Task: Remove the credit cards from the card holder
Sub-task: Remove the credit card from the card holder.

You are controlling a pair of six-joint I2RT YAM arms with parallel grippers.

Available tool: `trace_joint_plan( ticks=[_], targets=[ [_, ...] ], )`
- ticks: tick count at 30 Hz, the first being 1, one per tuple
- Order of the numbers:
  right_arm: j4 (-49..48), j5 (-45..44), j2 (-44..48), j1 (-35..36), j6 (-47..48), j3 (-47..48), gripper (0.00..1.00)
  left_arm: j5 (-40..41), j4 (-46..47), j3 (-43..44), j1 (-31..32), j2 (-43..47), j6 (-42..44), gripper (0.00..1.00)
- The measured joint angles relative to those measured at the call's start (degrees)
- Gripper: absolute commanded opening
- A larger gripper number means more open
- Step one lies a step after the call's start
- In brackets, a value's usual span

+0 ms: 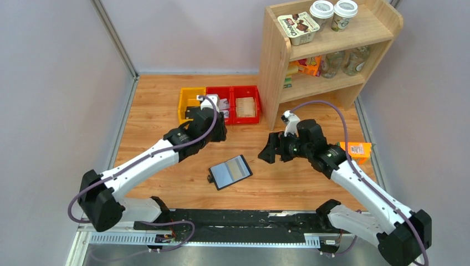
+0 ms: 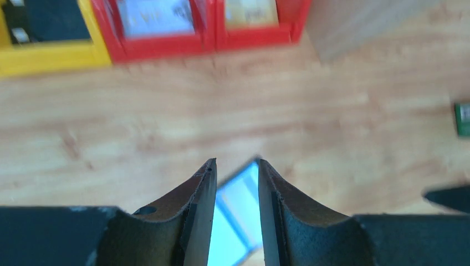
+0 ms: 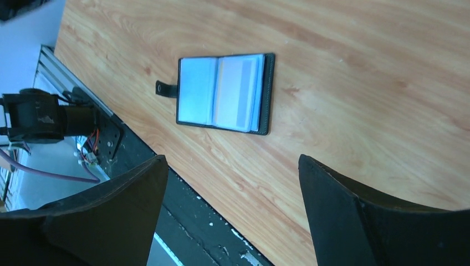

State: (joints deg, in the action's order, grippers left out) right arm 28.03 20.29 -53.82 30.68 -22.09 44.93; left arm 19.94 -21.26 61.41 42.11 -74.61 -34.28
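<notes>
The card holder (image 1: 230, 172) lies open and flat on the table, with pale grey-blue lining up and its strap tab to the left. In the right wrist view the card holder (image 3: 221, 92) shows a grey panel in its right half; no black credit card shows in it. My left gripper (image 1: 213, 130) hangs above the table between the bins and the card holder. Its jaws (image 2: 235, 163) stand a narrow gap apart with nothing between them, and the lining (image 2: 238, 210) shows through the gap. My right gripper (image 1: 267, 152) is wide open and empty (image 3: 233, 160), to the right of the card holder.
A yellow bin (image 1: 187, 100) and two red bins (image 1: 246, 105) stand at the back; something black lies in the yellow bin (image 2: 55, 19). A wooden shelf (image 1: 277, 72) with cups and bottles stands at the back right. An orange carton (image 1: 357, 151) lies by the right arm.
</notes>
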Motion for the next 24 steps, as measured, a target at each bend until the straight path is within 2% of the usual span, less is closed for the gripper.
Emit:
trace_joint_plan(
  ticks=[4, 5, 8, 16, 22, 23, 24],
  targets=[
    [0.04, -3.32, -5.55, 6.47, -1.36, 0.81, 0.85, -1.66, -5.64, -5.42, 6.08, 5.46, -4.39, 0.43],
    [0.02, -4.46, -7.13, 8.55, -1.77, 1.31, 0.84, -1.86, -6.4, -6.88, 7.3, 6.38, -5.64, 0.5],
    [-0.15, -7.32, -11.21, 12.98, -3.04, 2.84, 0.8, -2.71, -8.15, -11.3, 10.08, 8.15, -9.05, 0.51],
    [-1.2, -13.0, -23.32, 18.12, -5.7, 7.08, 0.72, -3.23, -8.87, -16.06, 10.69, 8.61, -13.05, 0.53],
    [-1.57, -14.93, -30.58, 19.93, -6.64, 9.22, 0.59, -4.46, -7.45, -18.97, 10.69, 7.98, -14.25, 0.54],
    [-1.64, -15.15, -31.61, 20.17, -6.71, 9.64, 0.57, -4.68, -7.17, -19.69, 10.69, 7.61, -14.49, 0.62],
    [-1.75, -15.32, -32.52, 20.33, -6.8, 10.01, 0.54, -4.9, -6.95, -20.39, 10.69, 7.15, -14.69, 0.62]
  ],
)
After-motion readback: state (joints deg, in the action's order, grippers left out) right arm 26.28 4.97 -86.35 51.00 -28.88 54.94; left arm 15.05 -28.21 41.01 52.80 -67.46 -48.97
